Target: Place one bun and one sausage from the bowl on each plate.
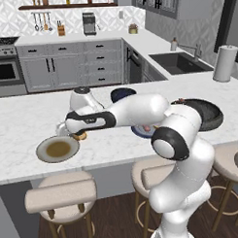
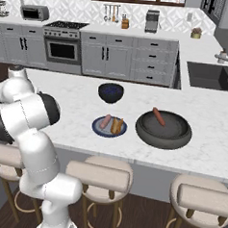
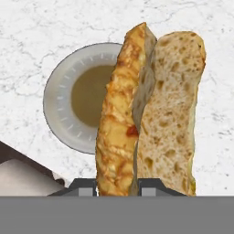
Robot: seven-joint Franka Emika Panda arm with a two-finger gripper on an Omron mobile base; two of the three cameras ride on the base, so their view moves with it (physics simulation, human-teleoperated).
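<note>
My gripper [image 3: 119,187] is shut on a split golden bun [image 3: 151,119], which hangs over the marble counter just beside the beige plate with a brown centre [image 3: 59,98]. In the left base view the gripper [image 1: 79,136] holds the bun [image 1: 82,137] at the right rim of that bare plate [image 1: 57,149]. The small blue-grey plate [image 2: 96,127] carries a sausage [image 2: 106,121] and a bun [image 2: 116,126]. One sausage [image 2: 158,116] lies in the wide dark bowl [image 2: 162,134], to the right of the blue-grey plate.
A deeper dark blue bowl [image 2: 110,92] stands behind the blue-grey plate. Bar stools [image 1: 60,196] line the counter's near edge. A paper towel roll [image 1: 225,63] stands far right by the sink [image 1: 177,62].
</note>
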